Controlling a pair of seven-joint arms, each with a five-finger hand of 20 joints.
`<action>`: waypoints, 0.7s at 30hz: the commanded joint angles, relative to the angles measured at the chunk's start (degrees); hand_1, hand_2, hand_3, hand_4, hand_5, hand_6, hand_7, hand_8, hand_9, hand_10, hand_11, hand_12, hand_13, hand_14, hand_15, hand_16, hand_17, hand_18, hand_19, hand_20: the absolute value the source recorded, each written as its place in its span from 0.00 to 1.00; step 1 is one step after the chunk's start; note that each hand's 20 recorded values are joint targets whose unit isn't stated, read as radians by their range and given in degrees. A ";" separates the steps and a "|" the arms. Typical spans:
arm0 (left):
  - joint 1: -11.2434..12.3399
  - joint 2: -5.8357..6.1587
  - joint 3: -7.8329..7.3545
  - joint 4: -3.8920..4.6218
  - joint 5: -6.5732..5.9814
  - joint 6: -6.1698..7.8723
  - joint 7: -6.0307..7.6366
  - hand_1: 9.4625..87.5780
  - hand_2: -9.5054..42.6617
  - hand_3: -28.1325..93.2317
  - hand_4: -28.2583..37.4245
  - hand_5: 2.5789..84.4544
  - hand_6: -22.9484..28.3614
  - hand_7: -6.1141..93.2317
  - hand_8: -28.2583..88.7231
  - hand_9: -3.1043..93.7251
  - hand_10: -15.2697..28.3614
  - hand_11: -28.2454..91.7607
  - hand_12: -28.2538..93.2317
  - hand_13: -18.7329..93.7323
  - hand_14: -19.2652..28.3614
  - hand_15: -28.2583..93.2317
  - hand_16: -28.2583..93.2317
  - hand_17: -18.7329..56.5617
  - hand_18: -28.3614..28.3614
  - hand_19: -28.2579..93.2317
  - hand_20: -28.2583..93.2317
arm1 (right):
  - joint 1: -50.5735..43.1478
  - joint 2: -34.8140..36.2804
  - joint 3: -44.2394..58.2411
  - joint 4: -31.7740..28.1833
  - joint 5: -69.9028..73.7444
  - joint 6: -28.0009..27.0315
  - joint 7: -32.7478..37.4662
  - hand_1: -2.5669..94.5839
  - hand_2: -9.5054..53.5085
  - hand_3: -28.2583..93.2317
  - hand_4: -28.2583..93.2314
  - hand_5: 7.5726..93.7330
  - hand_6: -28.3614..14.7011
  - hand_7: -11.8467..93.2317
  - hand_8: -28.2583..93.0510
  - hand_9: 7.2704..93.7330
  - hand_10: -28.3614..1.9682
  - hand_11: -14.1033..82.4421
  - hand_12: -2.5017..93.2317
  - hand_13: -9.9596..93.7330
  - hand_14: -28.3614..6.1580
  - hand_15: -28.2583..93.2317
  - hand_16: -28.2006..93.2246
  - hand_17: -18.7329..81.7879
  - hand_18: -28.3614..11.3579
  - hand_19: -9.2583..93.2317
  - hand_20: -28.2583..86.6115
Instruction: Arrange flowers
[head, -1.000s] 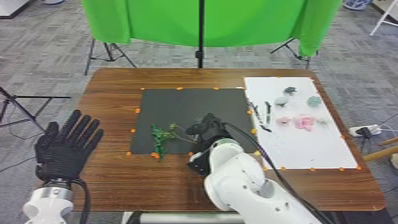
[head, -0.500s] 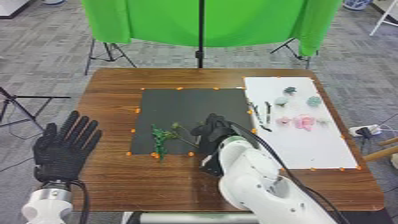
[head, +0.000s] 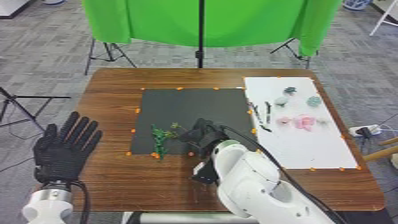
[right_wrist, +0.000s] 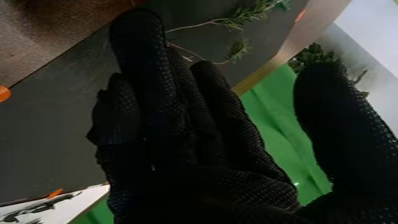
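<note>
Right hand edges back toward the thin sprig; the arrangement looks barely begun.
On the brown worktop (head: 107, 100), the black sheet (head: 191, 105) bears two bits of greenery, while the white sheet (head: 306, 150) holds pink flowers (head: 305, 121) and dark stems (head: 267, 112). The left hand (head: 64, 152) waits open. The right hand (head: 203, 134) has shifted slightly left since the last frame, its fingers straight and thumb well apart, clamped on nothing. It sits beside the thin sprig (head: 174, 126), near the leafy green stem (head: 158, 140), which has not moved, suggesting a small placement adjustment before the blooms follow.
</note>
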 joint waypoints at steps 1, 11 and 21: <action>0.87 -1.10 0.37 -0.16 0.01 0.71 -0.28 0.19 0.42 0.87 0.00 0.48 0.59 0.16 0.17 0.39 0.66 0.35 0.33 0.40 0.69 0.43 0.21 0.20 0.71 0.41 0.35 | -0.74 1.25 2.43 -1.03 -2.25 1.70 -1.43 0.31 0.29 0.81 0.10 0.59 0.30 0.16 0.16 0.66 0.06 0.25 0.15 0.79 0.27 0.63 0.38 0.56 0.00 0.99 0.53; 1.46 -1.02 -0.56 -0.63 0.49 0.67 0.80 0.19 0.42 0.87 0.00 0.48 0.59 0.16 0.17 0.39 0.66 0.35 0.33 0.40 0.69 0.43 0.21 0.20 0.71 0.42 0.36 | 1.12 11.31 12.07 3.86 -17.33 3.82 -0.21 0.33 0.12 0.79 0.09 0.67 0.36 0.19 0.17 0.68 0.12 0.27 0.17 0.77 0.29 0.66 0.39 0.55 0.00 0.99 0.54; 1.58 -0.60 -0.88 -0.89 0.50 0.61 1.26 0.19 0.42 0.87 0.00 0.48 0.59 0.16 0.17 0.39 0.66 0.35 0.33 0.40 0.68 0.44 0.21 0.20 0.71 0.42 0.35 | 13.22 16.04 4.31 17.40 -20.36 3.01 0.30 0.35 0.04 0.78 0.09 0.72 0.42 0.25 0.17 0.75 0.20 0.37 0.22 0.78 0.33 0.74 0.41 0.57 0.00 1.00 0.60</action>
